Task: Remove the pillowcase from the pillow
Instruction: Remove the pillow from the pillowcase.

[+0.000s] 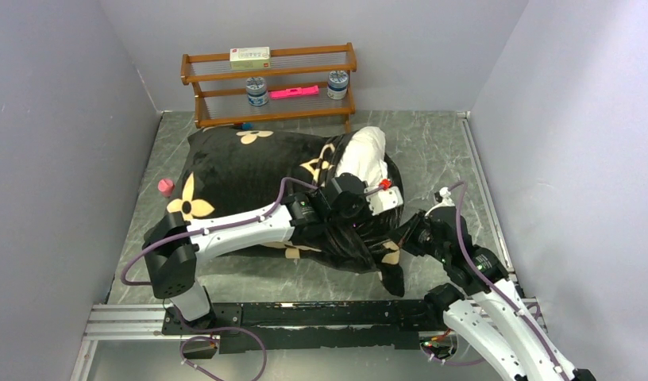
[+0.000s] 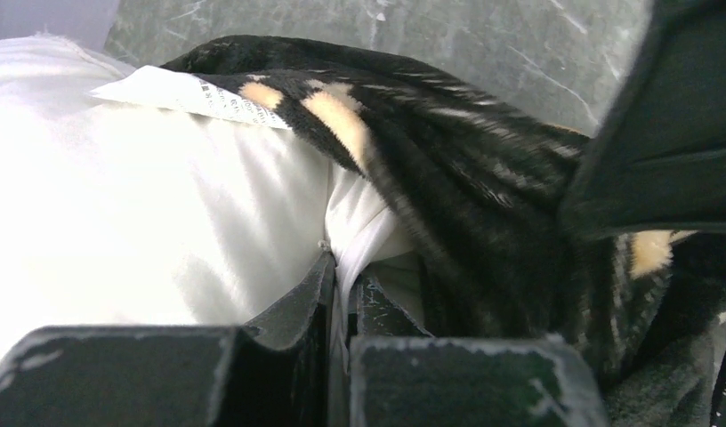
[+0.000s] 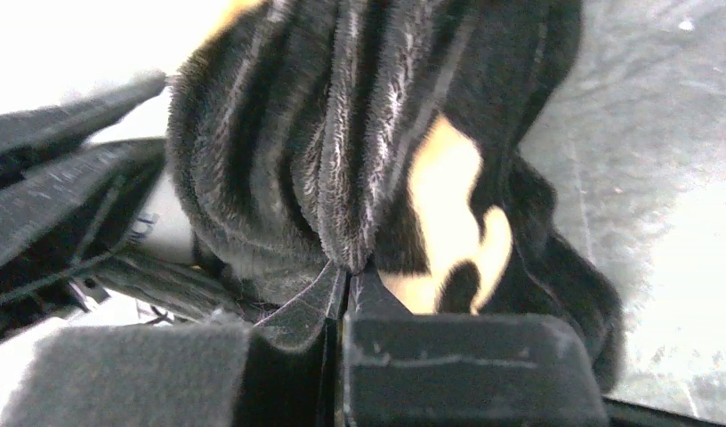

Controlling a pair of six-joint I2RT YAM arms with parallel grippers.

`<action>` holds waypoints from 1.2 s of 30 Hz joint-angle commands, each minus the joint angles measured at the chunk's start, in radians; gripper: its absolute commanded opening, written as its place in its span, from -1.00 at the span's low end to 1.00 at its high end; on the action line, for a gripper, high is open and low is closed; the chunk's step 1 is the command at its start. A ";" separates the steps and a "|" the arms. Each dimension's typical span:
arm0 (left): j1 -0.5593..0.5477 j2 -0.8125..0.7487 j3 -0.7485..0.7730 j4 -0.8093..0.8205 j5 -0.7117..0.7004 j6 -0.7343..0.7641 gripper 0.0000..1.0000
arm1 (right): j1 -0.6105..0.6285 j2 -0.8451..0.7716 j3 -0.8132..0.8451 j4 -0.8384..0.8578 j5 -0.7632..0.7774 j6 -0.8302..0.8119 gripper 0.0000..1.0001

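Black plush pillowcase (image 3: 342, 160) is pinched tight by the right fingers (image 3: 308, 301); left fingers (image 2: 299, 307) clamp the white pillow (image 2: 155, 222), anchoring it.

Overhead view looks down from behind; both wrist views sit close against the pillowcase (image 2: 484, 196).

The pillowcase (image 1: 241, 171), black plush with tan flower motifs, is lying across the middle of the worktop (image 1: 432, 143) and covering most of the pillow (image 1: 366, 152). The pillow's plump white end is poking out toward 2 o'clock, while the pillowcase's open edge is bunching in folds toward 5 o'clock.
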 commanded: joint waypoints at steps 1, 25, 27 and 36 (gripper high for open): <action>0.125 -0.086 0.006 -0.012 -0.210 -0.030 -0.90 | 0.003 -0.036 0.041 -0.194 0.127 0.036 -1.00; 0.342 -0.284 -0.029 -0.077 0.043 -0.203 -0.90 | 0.002 0.186 0.080 -0.241 0.361 0.102 -1.00; 0.343 -0.292 -0.038 -0.075 0.064 -0.209 -0.90 | 0.002 0.194 0.090 -0.199 0.348 0.057 -1.00; 0.342 -0.331 -0.096 -0.010 0.185 -0.250 -0.90 | 0.003 0.079 0.101 0.049 0.145 -0.244 -0.59</action>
